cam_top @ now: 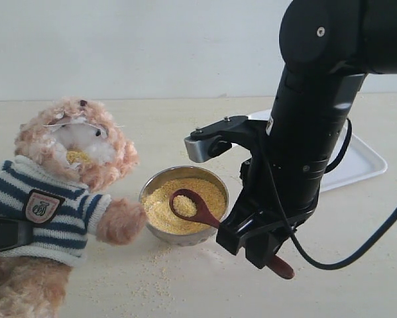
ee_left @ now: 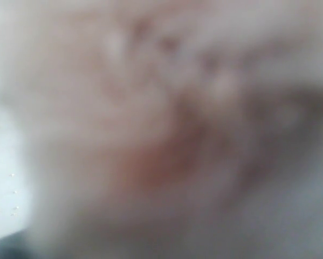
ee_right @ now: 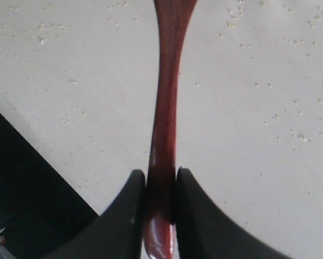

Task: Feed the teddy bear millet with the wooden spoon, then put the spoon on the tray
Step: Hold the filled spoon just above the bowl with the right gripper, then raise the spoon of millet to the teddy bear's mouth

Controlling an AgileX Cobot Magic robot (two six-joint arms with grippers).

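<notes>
The teddy bear (cam_top: 65, 172) leans at the left in its striped sweater, with millet grains stuck on its white muzzle. Beside its paw stands a metal bowl (cam_top: 178, 171) filled with millet (cam_top: 208, 192). My right gripper (cam_top: 258, 248) is shut on the handle of the wooden spoon (cam_top: 199, 213); the spoon's bowl hovers over the metal bowl with a small heap of millet in it. The right wrist view shows the spoon (ee_right: 166, 97) clamped in that gripper (ee_right: 161, 183). A black finger of my left gripper (cam_top: 2, 233) presses across the bear's sweater. The left wrist view shows mostly blurred fur of the bear (ee_left: 150, 135).
The white tray (cam_top: 357, 165) lies at the back right, partly hidden behind my right arm. Loose millet specks (cam_top: 152, 265) are scattered on the tabletop in front of the bowl and under the spoon handle (ee_right: 269, 86).
</notes>
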